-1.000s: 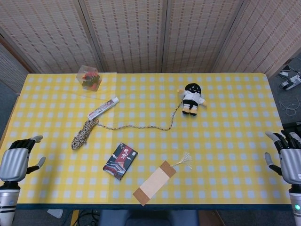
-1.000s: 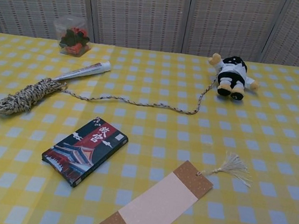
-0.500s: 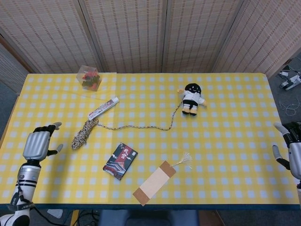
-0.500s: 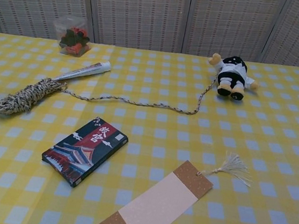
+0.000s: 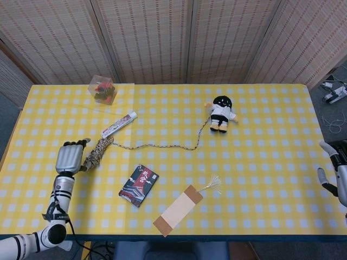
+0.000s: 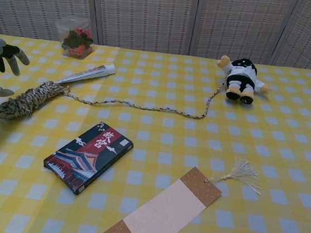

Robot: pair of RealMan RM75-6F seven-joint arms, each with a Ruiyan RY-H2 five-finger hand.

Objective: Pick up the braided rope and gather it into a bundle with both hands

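The braided rope lay on the checked table, its coiled end just beside my left hand on the inboard side, not touching as far as the chest view showed; its loose tail ran away from that hand toward the plush doll, ending close against it. My left hand was empty, fingers spread. My right hand hovered at the right table edge, well apart from the rope, holding nothing, fingers apart. A capped squeeze tube lay touching the coil's far end. Risk, as I judged it: closing on the coil could catch the tube, and hauling the tail could drag the doll.
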